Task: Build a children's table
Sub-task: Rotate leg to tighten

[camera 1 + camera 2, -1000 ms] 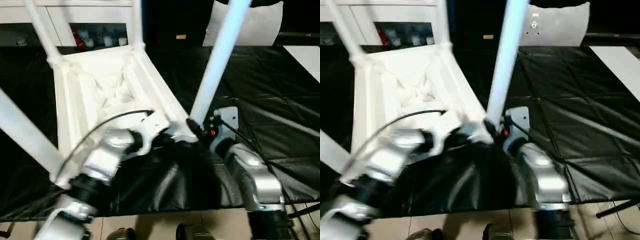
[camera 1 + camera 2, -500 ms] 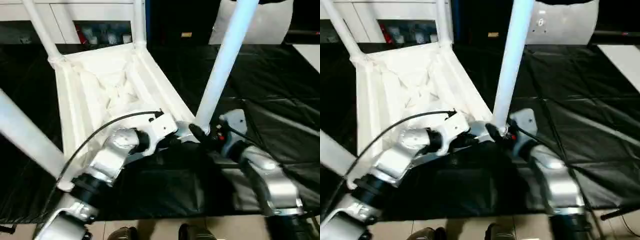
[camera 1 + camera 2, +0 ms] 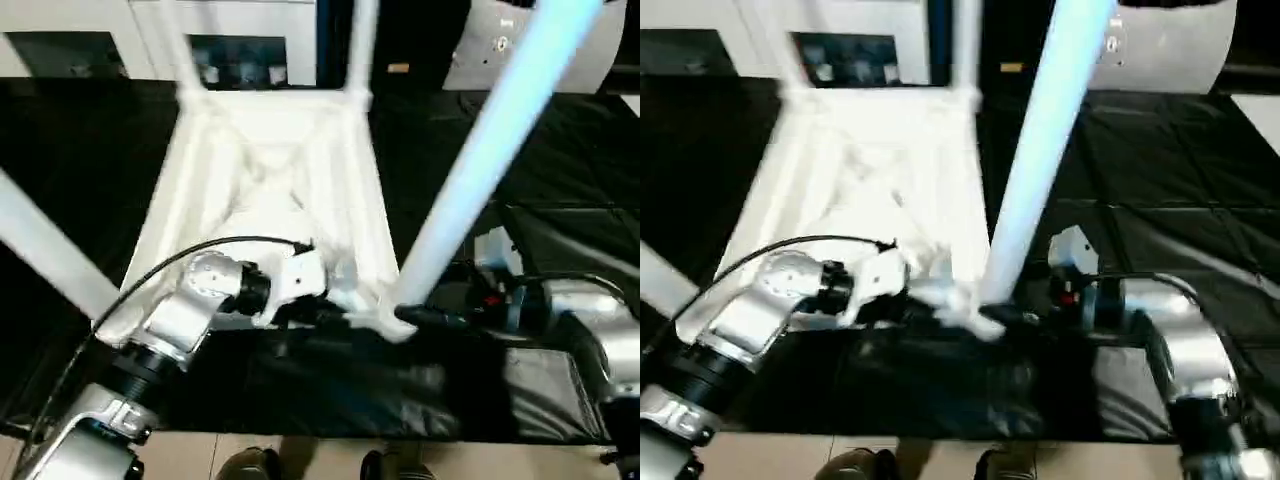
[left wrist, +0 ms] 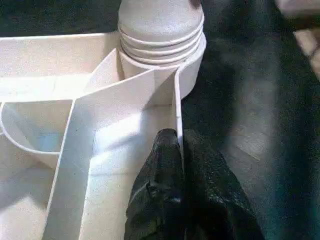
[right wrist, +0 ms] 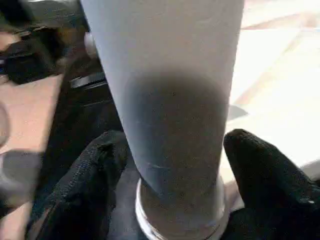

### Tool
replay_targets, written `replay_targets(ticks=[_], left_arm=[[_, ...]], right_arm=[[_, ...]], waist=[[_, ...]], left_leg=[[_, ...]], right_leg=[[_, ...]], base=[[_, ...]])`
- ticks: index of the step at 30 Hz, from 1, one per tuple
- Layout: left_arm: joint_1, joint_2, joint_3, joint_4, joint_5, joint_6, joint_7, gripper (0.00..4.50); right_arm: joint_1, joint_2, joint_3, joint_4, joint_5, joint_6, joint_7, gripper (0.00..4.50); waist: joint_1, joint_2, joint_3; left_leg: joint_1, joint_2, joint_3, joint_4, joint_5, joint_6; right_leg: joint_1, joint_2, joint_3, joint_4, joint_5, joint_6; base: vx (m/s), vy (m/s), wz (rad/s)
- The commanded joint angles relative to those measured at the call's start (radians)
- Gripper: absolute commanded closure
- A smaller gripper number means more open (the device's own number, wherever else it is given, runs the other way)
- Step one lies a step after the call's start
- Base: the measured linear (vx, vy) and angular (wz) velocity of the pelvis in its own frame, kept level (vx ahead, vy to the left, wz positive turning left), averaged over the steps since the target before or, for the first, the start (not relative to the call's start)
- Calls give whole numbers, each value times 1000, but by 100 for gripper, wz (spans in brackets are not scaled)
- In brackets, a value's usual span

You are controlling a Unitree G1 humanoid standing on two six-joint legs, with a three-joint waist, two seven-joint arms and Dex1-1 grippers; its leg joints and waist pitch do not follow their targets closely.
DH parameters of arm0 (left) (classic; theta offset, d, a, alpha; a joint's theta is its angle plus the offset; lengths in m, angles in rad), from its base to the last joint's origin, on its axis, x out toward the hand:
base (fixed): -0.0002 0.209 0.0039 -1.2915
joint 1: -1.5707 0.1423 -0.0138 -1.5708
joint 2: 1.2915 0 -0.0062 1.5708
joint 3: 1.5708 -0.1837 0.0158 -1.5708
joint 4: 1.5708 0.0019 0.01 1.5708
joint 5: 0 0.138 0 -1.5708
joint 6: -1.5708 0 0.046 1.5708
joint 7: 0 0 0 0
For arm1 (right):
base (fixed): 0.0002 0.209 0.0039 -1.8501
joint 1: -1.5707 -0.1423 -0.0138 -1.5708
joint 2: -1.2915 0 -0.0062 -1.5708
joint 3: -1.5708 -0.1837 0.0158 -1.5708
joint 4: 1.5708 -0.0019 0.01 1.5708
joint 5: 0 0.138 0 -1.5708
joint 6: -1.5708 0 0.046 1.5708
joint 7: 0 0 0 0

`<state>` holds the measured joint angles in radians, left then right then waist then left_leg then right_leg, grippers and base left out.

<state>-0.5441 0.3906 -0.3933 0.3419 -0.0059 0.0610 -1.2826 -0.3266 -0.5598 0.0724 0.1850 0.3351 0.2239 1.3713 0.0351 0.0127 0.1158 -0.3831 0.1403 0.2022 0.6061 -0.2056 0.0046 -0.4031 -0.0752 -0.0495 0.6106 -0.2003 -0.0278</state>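
Note:
The children's table lies upside down on the black mat, its white ribbed top (image 3: 270, 170) facing up. Legs stand in its corner sockets: two at the far corners (image 3: 362, 40), one at the near left (image 3: 50, 250) and one at the near right (image 3: 490, 160). My left gripper (image 4: 179, 136) is shut on the thin rim wall (image 4: 176, 105) of the top, close beside the near right socket (image 4: 162, 55). My right gripper (image 5: 172, 150) is open around the base of the near right leg (image 5: 170, 100), one black finger (image 5: 95, 175) on each side.
The black padded work surface (image 3: 560, 200) spreads to the right and behind. White cabinets with shelves (image 3: 250, 30) stand at the back, and a white bag-like object (image 3: 1180, 50) at the back right. A strip of tiled floor (image 3: 180, 455) runs below the mat's near edge.
The whole picture has shifted, so the camera moved. My right forearm now comes in more level from the right, its gripper still at the leg's base. The left gripper keeps its hold on the rim.

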Motion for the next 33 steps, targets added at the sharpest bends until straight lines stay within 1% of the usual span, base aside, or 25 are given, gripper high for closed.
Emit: replay_targets(ticks=[1, 2, 3, 4, 5, 7, 8, 10, 11, 14, 15, 17, 18, 19, 22, 24, 25, 26, 27, 28, 29, 30, 31, 32, 33], left_arm=[[-13, 11, -39, 20, 11, -29, -57, 450], [-28, 21, -36, 43, 19, -46, -67, 450], [-37, 26, -35, 58, 24, -57, -71, 450], [-37, 26, -35, 58, 24, -57, -71, 450], [-45, 30, -33, 68, 26, -62, -78, 450], [-53, 33, -34, 77, 21, -69, -87, 450], [-57, 35, -35, 83, 17, -73, -93, 450], [-65, 36, -35, 95, 15, -82, -101, 450], [-70, 36, -34, 105, 14, -89, -105, 450], [-77, 37, -34, 117, 15, -97, -111, 450], [-79, 36, -34, 121, 15, -99, -113, 450], [-82, 36, -34, 127, 16, -102, -115, 450], [-85, 36, -34, 131, 17, -102, -117, 450], [-86, 36, -34, 134, 16, -103, -117, 450], [-86, 35, -33, 132, 12, -94, -117, 450], [-73, 9, -5, 102, 0, -6, -43, 450], [-72, 4, 0, 96, 0, 12, -25, 450], [-71, -1, 5, 89, 2, 28, -9, 450], [-68, -7, 11, 74, 3, 54, 12, 450], [-67, -10, 15, 65, 3, 71, 26, 450], [-53, -31, 34, 19, -3, 135, 80, 450], [-53, -31, 35, 18, -3, 137, 82, 450], [-43, -57, 49, -18, -10, 186, 129, 450], [-29, -93, 61, -59, -11, 238, 187, 450], [-19, -121, 65, -88, -9, 273, 227, 450]], right_arm=[[-19, -13, 18, 14, 6, -13, 47, 143], [-35, -15, 30, 33, 1, -19, 73, 155], [-43, -16, 38, 43, 2, -21, 90, 166], [-43, -16, 38, 43, 2, -21, 90, 179], [-51, -17, 45, 49, 7, -14, 106, 188], [-60, -17, 51, 55, 13, -7, 124, 199], [-65, -17, 56, 58, 17, -3, 136, 199], [-71, -17, 62, 65, 22, 0, 149, 219], [-76, -17, 65, 71, 23, 0, 155, 228], [-77, -18, 71, 74, 25, 8, 166, 242], [-77, -18, 74, 72, 27, 13, 170, 242], [-75, -18, 78, 70, 28, 16, 175, 246], [-72, -18, 82, 66, 32, 25, 181, 247], [-71, -18, 83, 65, 34, 31, 184, 247], [-64, -19, 88, 55, 40, 44, 188, 248], [-20, 2, 84, -24, 66, 122, 116, 248], [-12, 8, 84, -39, 65, 137, 92, 248], [-5, 12, 86, -50, 57, 158, 62, 248], [10, 18, 92, -71, 46, 175, 29, 248], [20, 21, 95, -85, 40, 185, 8, 248], [58, 58, 103, -147, 7, 212, -98, 248], [59, 59, 104, -149, 6, 213, -102, 248], [75, 108, 101, -179, -19, 235, -201, 248], [85, 170, 94, -203, -44, 261, -314, 249], [87, 218, 86, -212, -65, 274, -394, 249]], waist=[[-2, -17, -73], [-2, -16, -74], [-2, -17, -76], [-3, -18, -77], [-1, -23, -77], [2, -20, -80], [3, -22, -81], [5, -22, -82], [9, -24, -82], [13, -25, -83], [14, -22, -81], [14, -24, -81], [16, -21, -79], [17, -22, -79], [20, -21, -80], [22, -21, -79], [24, -21, -79], [24, -13, -71], [22, -19, -71], [21, -21, -70], [18, -20, -62], [16, -20, -60], [10, -21, -56], [5, -20, -50], [0, -22, -45]], left_leg=[[32, 103, -38, -74, -150, 103], [28, 104, -39, -75, -140, 95], [28, 102, -39, -74, -135, 95], [25, 102, -39, -74, -129, 97], [25, 102, -38, -73, -114, 102], [26, 103, -36, -72, -100, 106], [25, 102, -36, -71, -93, 112], [24, 102, -35, -69, -81, 120], [20, 100, -34, -66, -64, 133], [20, 101, -35, -66, -55, 139], [20, 102, -35, -66, -61, 138], [21, 102, -35, -67, -68, 134], [21, 101, -35, -68, -79, 127], [22, 102, -36, -69, -82, 124], [23, 103, -36, -69, -73, 123], [25, 104, -35, -70, -69, 123], [25, 106, -35, -70, -59, 123], [23, 105, -37, -72, -70, 120], [21, 103, -36, -74, -84, 118], [23, 105, -37, -76, -97, 109], [25, 105, -40, -82, -154, 78], [29, 104, -41, -84, -176, 67], [28, 101, -45, -86, -218, 47], [27, 101, -48, -92, -243, 19], [28, 100, -51, -95, -272, 7]], right_leg=[[40, -89, 56, -78, -226, -275], [43, -91, 57, -75, -212, -274], [42, -90, 56, -73, -198, -275], [45, -91, 56, -72, -188, -275], [45, -93, 57, -69, -169, -275], [44, -92, 56, -66, -139, -284], [44, -91, 55, -64, -121, -287], [45, -92, 55, -61, -100, -289], [46, -93, 55, -59, -79, -293], [46, -93, 54, -57, -76, -293], [45, -94, 54, -59, -89, -292], [45, -93, 53, -61, -105, -289], [45, -93, 54, -64, -125, -285], [45, -93, 54, -64, -128, -284], [44, -92, 54, -60, -105, -289], [44, -92, 54, -60, -98, -291], [44, -92, 55, -58, -87, -292], [40, -93, 55, -61, -101, -291], [41, -92, 55, -66, -120, -285], [42, -94, 57, -67, -140, -281], [40, -97, 60, -79, -237, -258], [36, -96, 60, -83, -274, -251], [36, -98, 60, -92, -357, -228], [30, -96, 61, -97, -415, -204], [25, -96, 60, -101, -460, -192]], base=[[0, 0, 0], [0, 0, 0], [0, 0, 0], [0, 0, 0], [0, 0, 0], [0, 0, 0], [0, 0, 0], [0, 0, 0], [0, 0, 0], [0, 0, 0], [0, 0, 0], [0, 0, 0], [0, 0, 0], [0, 0, 0], [0, 0, 0], [0, 0, 0], [0, 0, 0], [0, 0, 0], [0, 0, 0], [0, 0, 0], [0, 0, 0], [0, 0, 0], [0, 0, 0], [0, 0, 0], [0, 0, 0]])
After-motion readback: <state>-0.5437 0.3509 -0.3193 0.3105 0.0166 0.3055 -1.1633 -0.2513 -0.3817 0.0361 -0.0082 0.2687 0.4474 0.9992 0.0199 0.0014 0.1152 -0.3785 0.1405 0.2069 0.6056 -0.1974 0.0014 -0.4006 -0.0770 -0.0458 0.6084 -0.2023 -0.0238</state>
